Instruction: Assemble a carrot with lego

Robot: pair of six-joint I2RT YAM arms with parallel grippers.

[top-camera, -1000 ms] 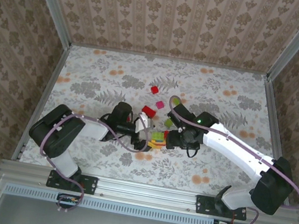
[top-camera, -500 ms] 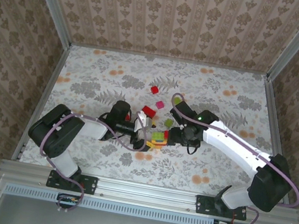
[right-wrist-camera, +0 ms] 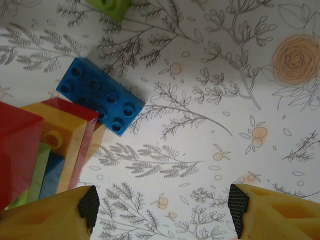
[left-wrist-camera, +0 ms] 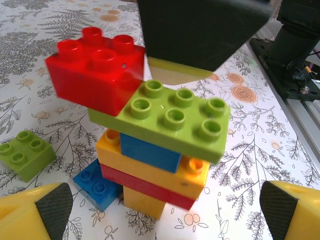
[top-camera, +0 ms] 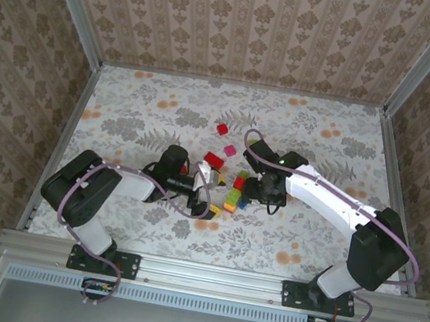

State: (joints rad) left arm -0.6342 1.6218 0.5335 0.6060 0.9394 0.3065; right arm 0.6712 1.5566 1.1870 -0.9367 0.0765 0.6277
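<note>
Jaws of the left gripper [left-wrist-camera: 165, 210] stand released and spread wide. Its yellow fingertips [left-wrist-camera: 30, 216] sit at the two lower corners of the left wrist view, with the lego stack [left-wrist-camera: 160, 150] between them and touching neither. The stack leans, with a yellow base, then red, orange and blue layers. A long lime-green brick [left-wrist-camera: 175, 117] lies across the top and a top red brick [left-wrist-camera: 95, 72] rides on its left end. A black wedge [left-wrist-camera: 200, 30] with a pale underside hangs from the upper edge right over the lime-green brick; whether it touches cannot be told. Jaws of the right gripper [right-wrist-camera: 160, 212] are likewise apart, grasping nothing, with bare floral surface [right-wrist-camera: 210, 125] between them. In the right wrist view the stack sits at the left edge, just beside the left finger. A loose blue brick [right-wrist-camera: 100, 95] lies flat by the stack's foot, and a small green brick [left-wrist-camera: 25, 152] lies at the left of the left wrist view. In the top view, both grippers flank the stack mid-frame, with a loose red brick [top-camera: 214, 159], a magenta brick [top-camera: 231, 150] and a small red brick [top-camera: 222, 129] lying above it in the frame.
</note>
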